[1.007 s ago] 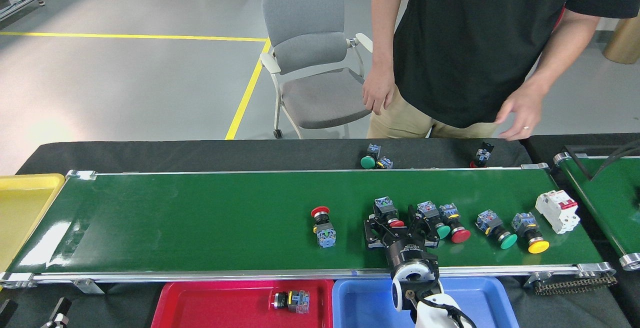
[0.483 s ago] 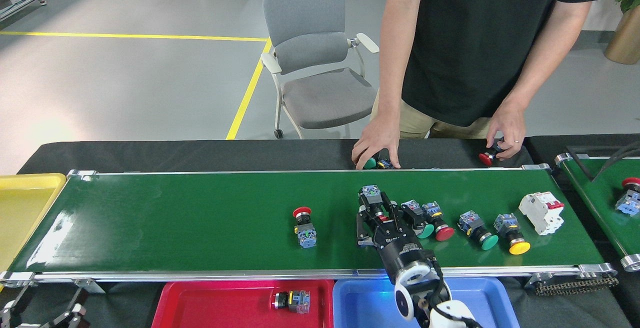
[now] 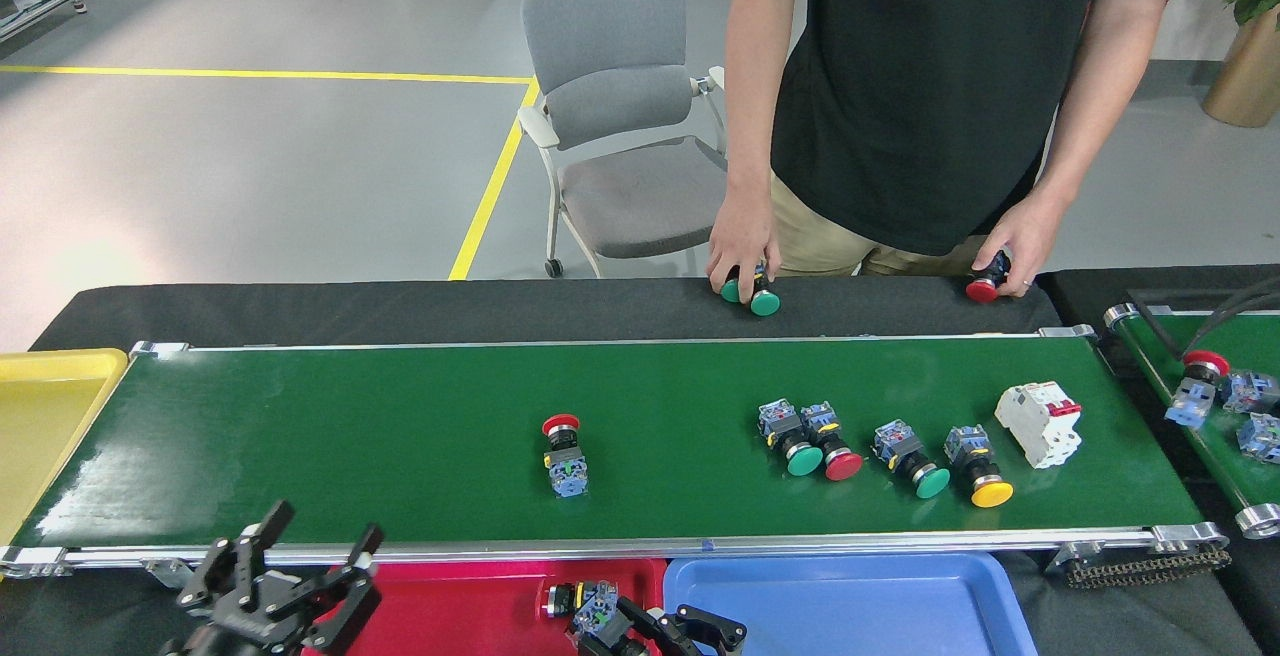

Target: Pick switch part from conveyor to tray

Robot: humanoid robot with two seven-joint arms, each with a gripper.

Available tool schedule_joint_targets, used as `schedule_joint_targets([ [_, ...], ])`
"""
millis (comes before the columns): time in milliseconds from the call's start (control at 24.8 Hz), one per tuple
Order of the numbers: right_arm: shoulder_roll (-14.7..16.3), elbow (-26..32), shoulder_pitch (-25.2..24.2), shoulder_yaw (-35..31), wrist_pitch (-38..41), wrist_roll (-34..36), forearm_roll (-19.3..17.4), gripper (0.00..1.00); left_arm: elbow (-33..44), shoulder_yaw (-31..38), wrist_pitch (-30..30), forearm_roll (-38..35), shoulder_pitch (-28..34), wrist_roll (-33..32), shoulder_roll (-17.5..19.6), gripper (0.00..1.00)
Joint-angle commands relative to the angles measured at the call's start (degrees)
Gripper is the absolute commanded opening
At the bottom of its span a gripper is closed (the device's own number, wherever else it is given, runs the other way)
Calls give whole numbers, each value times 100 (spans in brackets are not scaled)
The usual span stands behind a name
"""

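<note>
- Your left gripper point(image 3: 305, 556) hangs at the near-left rail of the conveyor point(image 3: 400, 436), fingers spread apart and empty.
- Your right gripper point(image 3: 655, 631) sits low over the red tray point(image 3: 450, 596); you cannot tell whether its fingers clamp the switch part point(image 3: 597, 608) beside them.
- A red-capped pushbutton switch point(image 3: 564, 453) lies mid-belt, with four more to its right beside a white circuit breaker point(image 3: 1040, 423).
- The blue tray point(image 3: 850, 606) adjoins the red.
</note>
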State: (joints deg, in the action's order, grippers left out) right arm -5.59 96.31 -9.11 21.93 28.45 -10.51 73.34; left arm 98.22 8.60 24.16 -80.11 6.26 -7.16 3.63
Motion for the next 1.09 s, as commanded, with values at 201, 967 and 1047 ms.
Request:
schedule_joint_targets([
  [201,-241,81,717,-285,-1438,-4,-22,97,-260,-622,-675,-251,-335,-286,-257,100],
  [967,831,204,-425,-927,-3486,1921,66,98,-1464,-702,-1211,-708,-1170,-260,-266,99],
  [1047,752,125,-162,-638,-3574,1798,268,98,-1517,-728,-1211,-708,-1214,-251,-283,99],
])
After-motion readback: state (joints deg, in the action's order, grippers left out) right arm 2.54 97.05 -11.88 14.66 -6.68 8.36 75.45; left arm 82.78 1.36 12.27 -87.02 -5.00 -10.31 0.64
